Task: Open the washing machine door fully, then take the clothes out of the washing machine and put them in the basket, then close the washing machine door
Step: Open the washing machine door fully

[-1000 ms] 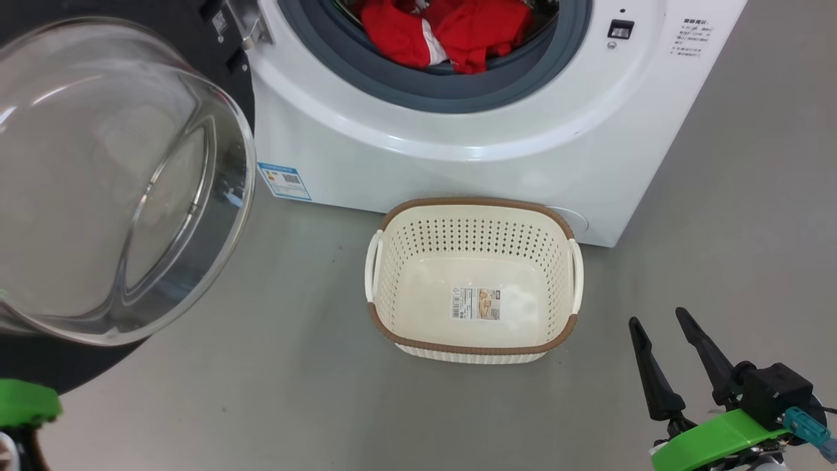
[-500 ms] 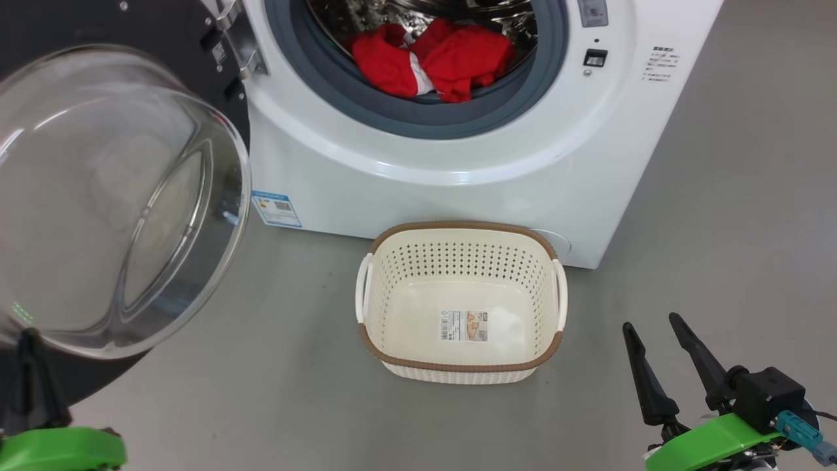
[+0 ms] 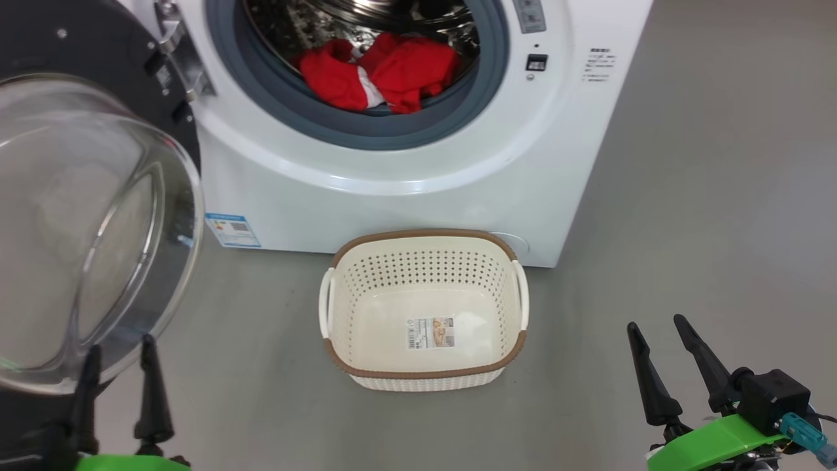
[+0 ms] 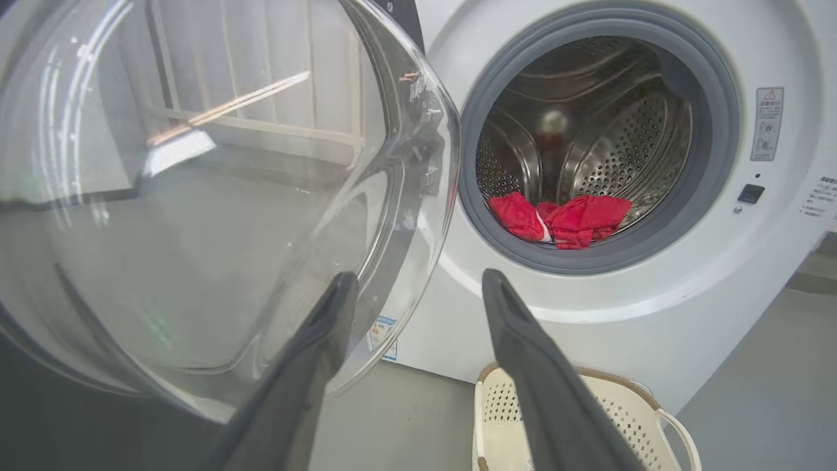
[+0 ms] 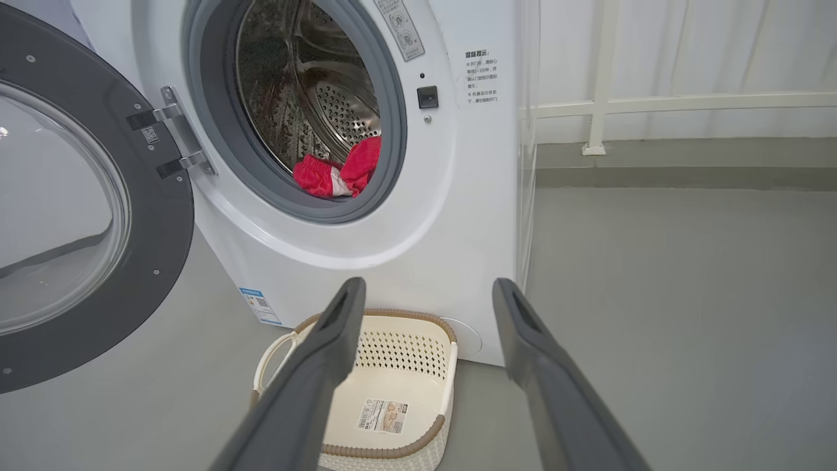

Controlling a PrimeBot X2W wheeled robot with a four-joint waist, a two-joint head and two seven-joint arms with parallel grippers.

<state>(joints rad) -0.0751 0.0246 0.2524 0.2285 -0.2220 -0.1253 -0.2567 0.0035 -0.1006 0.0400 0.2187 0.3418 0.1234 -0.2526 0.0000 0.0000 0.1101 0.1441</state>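
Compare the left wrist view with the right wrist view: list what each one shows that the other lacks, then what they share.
Left wrist view: the open left hand in front of the door's glass bowl. Right wrist view: the open right hand and the label inside the basket. Both: red clothes in the drum, and the basket on the floor before the washing machine.

Smooth grey floor (image 3: 686,196), white railing (image 5: 686,103) along the back, perhaps a pale curtain (image 5: 719,39) behind
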